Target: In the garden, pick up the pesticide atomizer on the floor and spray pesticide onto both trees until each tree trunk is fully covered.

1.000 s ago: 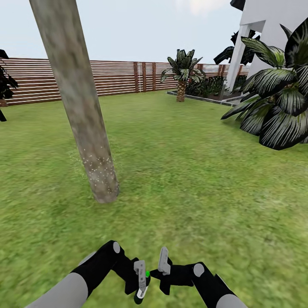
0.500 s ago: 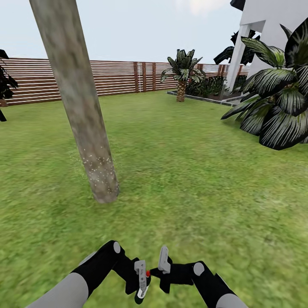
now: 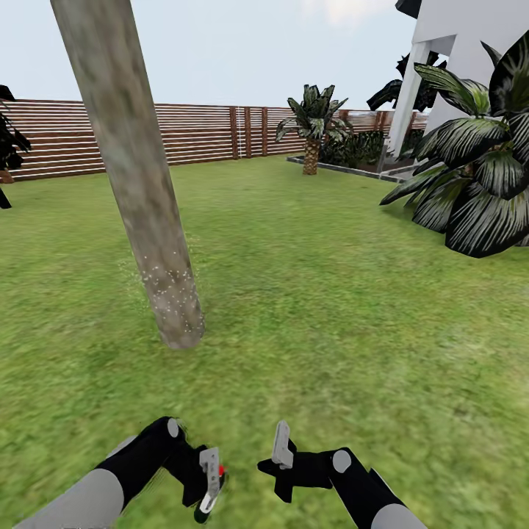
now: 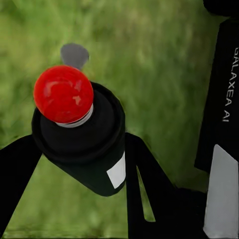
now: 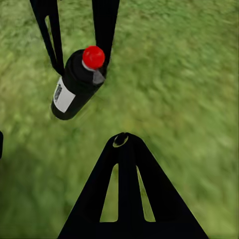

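The left gripper [image 3: 211,481] is low over the lawn [image 3: 330,308], its fingers [image 3: 211,470] clamped on the pesticide atomizer [image 3: 214,476]. In the head view little of the atomizer shows beyond its red tip beside the light-grey camera bracket. The left wrist view shows it better: the black bottle [image 4: 87,144] with a white label, topped by the round red tip [image 4: 63,93], sits between the black fingers. In the right wrist view the atomizer [image 5: 78,84] hangs tilted over the grass between the left arm's two dark fingers.

The right gripper [image 3: 281,455] is near the left one but apart from it, its light-grey camera bracket pointing up. It holds nothing, its fingers pressed together.

Ahead and to the left stands the tree trunk [image 3: 128,158], pale, mottled and leaning. Whitish specks of pesticide [image 3: 167,283] dot its lower part just above the base; the trunk above them looks bare. Behind runs the brown slatted fence [image 3: 198,132], with a small palm [image 3: 314,125] in front of it. A large dark-leaved plant [image 3: 477,176] and a white building [image 3: 463,44] are at the right.
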You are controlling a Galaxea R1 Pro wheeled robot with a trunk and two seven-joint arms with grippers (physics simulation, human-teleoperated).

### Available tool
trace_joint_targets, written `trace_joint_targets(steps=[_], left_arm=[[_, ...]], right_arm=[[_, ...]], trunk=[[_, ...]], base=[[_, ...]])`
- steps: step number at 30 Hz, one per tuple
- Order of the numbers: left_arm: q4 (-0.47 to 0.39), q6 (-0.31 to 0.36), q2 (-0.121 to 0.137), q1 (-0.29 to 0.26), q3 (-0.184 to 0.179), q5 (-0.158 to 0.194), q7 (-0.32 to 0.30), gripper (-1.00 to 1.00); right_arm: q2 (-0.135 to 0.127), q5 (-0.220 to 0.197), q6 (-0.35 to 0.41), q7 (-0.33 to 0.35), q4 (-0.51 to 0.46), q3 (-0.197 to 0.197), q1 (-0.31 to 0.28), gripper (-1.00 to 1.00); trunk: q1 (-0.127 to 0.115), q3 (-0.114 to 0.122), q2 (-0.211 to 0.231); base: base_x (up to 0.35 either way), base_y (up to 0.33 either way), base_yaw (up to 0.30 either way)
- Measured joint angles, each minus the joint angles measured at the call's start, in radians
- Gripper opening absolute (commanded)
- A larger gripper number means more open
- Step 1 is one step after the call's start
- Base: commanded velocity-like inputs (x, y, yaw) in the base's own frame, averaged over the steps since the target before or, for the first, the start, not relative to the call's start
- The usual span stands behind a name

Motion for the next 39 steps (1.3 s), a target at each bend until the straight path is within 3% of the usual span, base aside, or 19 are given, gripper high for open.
trace_joint_targets(steps=[1, 3, 4, 7, 11, 12, 14, 15, 17, 19, 20, 23, 25, 28, 30, 33, 35, 39], left_arm=[[0.0, 0.0, 0.018, -0.002, 0.009, 0.001, 0.001, -1.0], [0.0, 0.0, 0.056, -0.003, 0.073, 0.002, 0.001, -1.0], [0.0, -0.003, 0.074, -0.002, 0.109, 0.001, 0.0, -1.0], [0.001, -0.01, 0.113, 0.001, 0.151, 0.002, -0.003, -1.0], [0.001, -0.005, 0.12, 0.004, 0.159, 0.003, 0.007, -1.0], [0.001, -0.003, 0.12, 0.004, 0.16, 0.005, 0.03, -1.0], [0.004, -0.002, 0.117, 0.005, 0.168, 0.024, 0.157, -1.0], [0.02, -0.004, 0.11, 0.006, 0.186, 0.053, 0.23, -1.0], [0.091, -0.012, 0.091, 0.006, 0.223, 0.15, 0.345, -1.0], [0.158, -0.037, 0.079, 0.007, 0.245, 0.295, 0.477, -1.0], [0.181, -0.085, 0.077, 0.008, 0.25, 0.366, 0.55, -1.0], [0.303, -0.264, 0.074, 0.033, 0.252, 0.547, 0.759, -1.0], [0.37, -0.371, 0.071, 0.056, 0.253, 0.641, 0.857, -1.0], [0.405, -0.436, 0.071, 0.112, 0.256, 0.731, 0.966, -1.0], [0.409, -0.475, 0.074, 0.156, 0.26, 0.805, 1.013, -1.0], [0.412, -0.545, 0.078, 0.21, 0.259, 0.873, 1.028, -1.0], [0.413, -0.559, 0.078, 0.243, 0.26, 0.885, 1.031, -1.0], [0.418, -0.561, 0.075, 0.254, 0.26, 0.887, 1.048, -1.0]], right_arm=[[0.0, 0.0, 0.0, 0.0, 0.0, 0.0, 0.0, -1.0], [0.0, 0.0, 0.0, 0.0, -0.001, 0.0, 0.0, -1.0], [-0.001, 0.0, 0.0, 0.0, 0.0, 0.0, 0.0, 1.0], [-0.003, -0.001, 0.0, 0.0, 0.0, -0.001, 0.0, 1.0], [-0.003, -0.002, -0.001, -0.005, 0.0, -0.003, 0.0, 1.0], [-0.003, -0.001, -0.001, -0.007, 0.0, -0.005, 0.0, 1.0], [-0.008, -0.001, -0.002, -0.039, 0.001, -0.009, 0.0, 1.0], [-0.012, -0.001, -0.002, -0.09, 0.004, -0.01, 0.0, 1.0], [-0.025, -0.003, 0.0, -0.235, 0.01, -0.01, 0.0, 1.0], [-0.029, -0.004, 0.002, -0.415, 0.033, -0.01, 0.0, 1.0], [-0.03, -0.006, 0.003, -0.503, 0.052, -0.016, 0.0, 1.0], [-0.033, -0.035, 0.0, -0.761, 0.133, -0.105, 0.002, 1.0], [-0.043, -0.046, -0.001, -0.905, 0.205, -0.164, 0.004, 1.0], [-0.058, -0.051, -0.01, -1.181, 0.285, -0.195, 0.02, 1.0], [-0.067, -0.07, -0.051, -1.294, 0.301, -0.198, 0.055, 1.0], [-0.071, -0.128, -0.127, -1.329, 0.323, -0.198, 0.103, 1.0], [-0.074, -0.144, -0.18, -1.333, 0.334, -0.197, 0.122, 1.0], [-0.068, -0.152, -0.196, -1.334, 0.338, -0.196, 0.148, 1.0]], trunk=[[0.0, 0.0, 0.0], [0.0, 0.0, 0.0], [0.0, 0.0, 0.0], [0.0, 0.0, 0.0], [0.0, 0.0, 0.0], [0.0, 0.0, 0.0], [0.0, 0.0, 0.0], [0.0, 0.0, 0.0], [0.0, 0.0, 0.0], [0.0, 0.0, 0.0], [0.0, 0.0, 0.0], [0.0, 0.0, 0.0], [0.0, 0.0, 0.0], [0.0, 0.0, 0.0], [0.0, 0.0, 0.0], [0.0, 0.0, 0.0], [0.0, 0.0, 0.0], [0.0, 0.0, 0.0]], base=[[0.0, 0.0, 0.0], [0.0, 0.0, 0.0], [0.0, 0.0, 0.0], [0.0, 0.0, 0.0], [0.0, 0.0, 0.0], [0.0, 0.0, 0.0], [0.0, 0.0, 0.0], [0.0, 0.0, 0.0], [0.0, 0.0, 0.0], [0.0, 0.0, 0.0], [0.0, 0.0, 0.0], [0.0, 0.0, 0.0], [0.0, 0.0, 0.0], [0.0, 0.0, 0.0], [0.0, 0.0, 0.0], [0.0, 0.0, 0.0], [0.0, 0.0, 0.0], [0.0, 0.0, 0.0]])
